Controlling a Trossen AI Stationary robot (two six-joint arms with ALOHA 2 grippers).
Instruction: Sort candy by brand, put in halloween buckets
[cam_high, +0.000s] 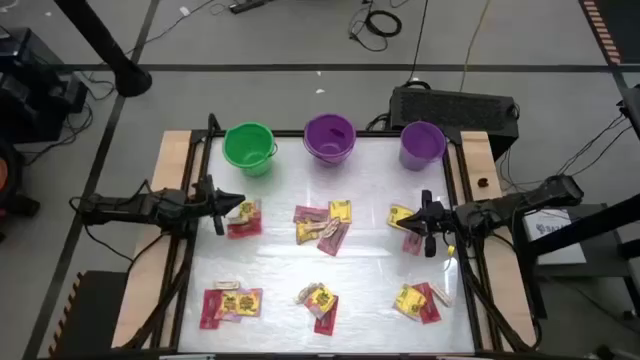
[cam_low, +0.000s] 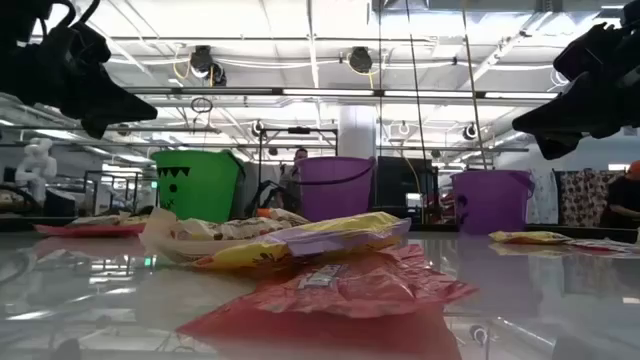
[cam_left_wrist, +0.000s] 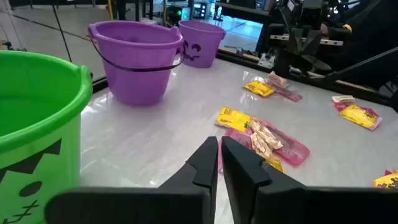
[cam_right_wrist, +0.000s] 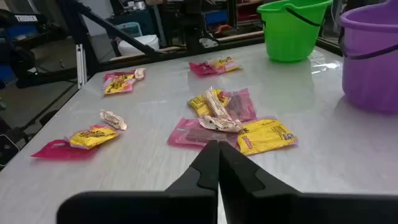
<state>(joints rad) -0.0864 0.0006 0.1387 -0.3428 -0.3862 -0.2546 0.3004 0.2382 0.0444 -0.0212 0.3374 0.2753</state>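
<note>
While all the candy (cam_high: 322, 229) lies in six mixed heaps across the table (cam_high: 370, 258), you have no visible sorting done. No piece shows inside the green bucket (cam_high: 248, 147), the purple bucket (cam_high: 329, 136) or the lavender bucket (cam_high: 422, 143) along the far edge. Your left gripper (cam_high: 229, 208) and right gripper (cam_high: 421, 219) hang over the table's sides, fingers together, empty.

Black box (cam_high: 455, 106) behind the table (cam_high: 370, 255) — cables (cam_high: 378, 22) on floor
</note>
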